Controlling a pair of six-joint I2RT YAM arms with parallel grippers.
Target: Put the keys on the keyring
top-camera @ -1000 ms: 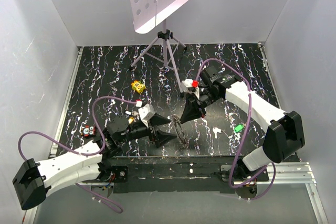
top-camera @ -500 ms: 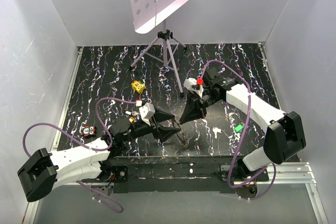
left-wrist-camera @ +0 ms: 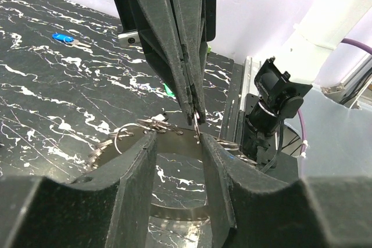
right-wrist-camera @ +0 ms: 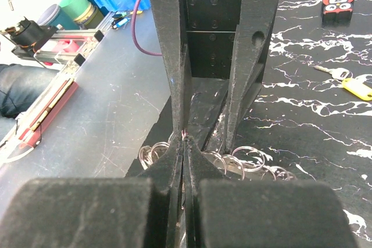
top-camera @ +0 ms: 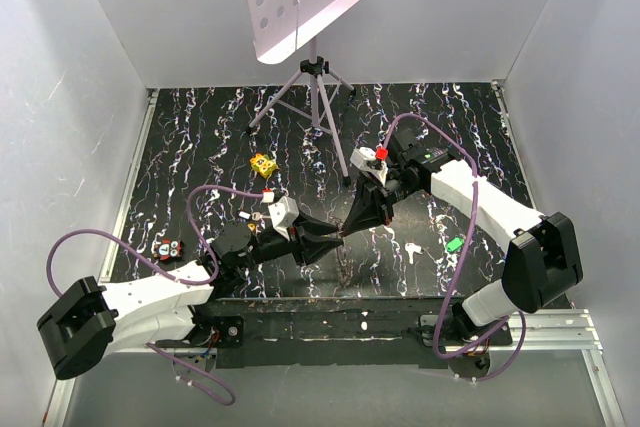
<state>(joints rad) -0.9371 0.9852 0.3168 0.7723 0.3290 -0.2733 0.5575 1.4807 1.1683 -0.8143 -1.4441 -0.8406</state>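
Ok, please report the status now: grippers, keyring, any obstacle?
Left gripper jaws apart, straddling keyring. Right gripper shut, tips at keyring's edge. Green key loose on table. No obstacle seen.

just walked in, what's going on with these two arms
Both arms meet over the toothed keyring at the front of the table. The right claw is shut, pinching something thin at the keyring's rim; the left claw straddles it, open. A green key and a blue key lie loose farther out.
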